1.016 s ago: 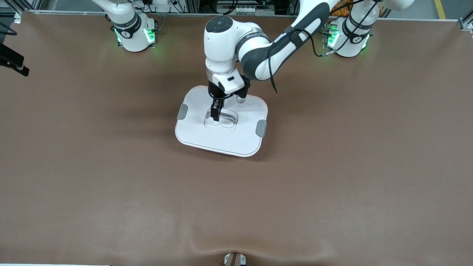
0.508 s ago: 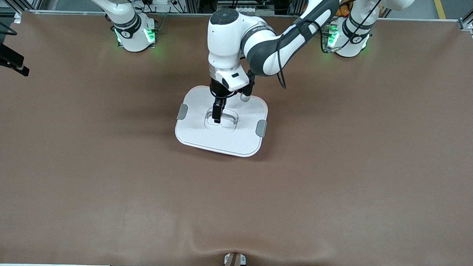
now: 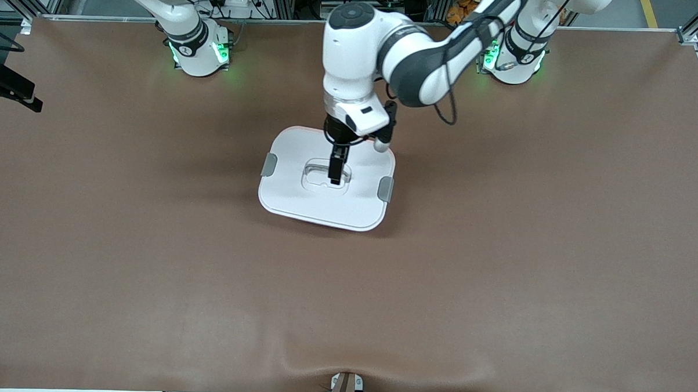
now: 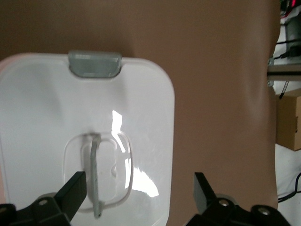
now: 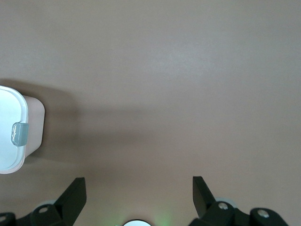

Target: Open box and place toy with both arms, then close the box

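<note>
The box (image 3: pixel 325 204) stands in the middle of the table with its flat white lid on, a grey clip (image 3: pixel 269 164) at one side and another (image 3: pixel 386 189) at the other. My left gripper (image 3: pixel 336 175) hangs open well above the lid's recessed clear handle (image 3: pixel 317 177). In the left wrist view the gripper (image 4: pixel 138 181) is open over the lid (image 4: pixel 47 103), one finger beside the handle (image 4: pixel 96 174). My right gripper (image 5: pixel 137 183) is open and empty over bare table near its base, where the arm waits; the box's edge (image 5: pixel 9 132) shows off to one side. The toy is out of view.
Brown table cloth (image 3: pixel 498 253) spreads all round the box. A black device (image 3: pixel 7 88) sticks in at the table's edge at the right arm's end. A small bracket (image 3: pixel 344 387) sits at the table's near edge.
My left arm has swung toward its own end of the table and risen; its open gripper has slid along over the lid's handle. The box has not moved.
</note>
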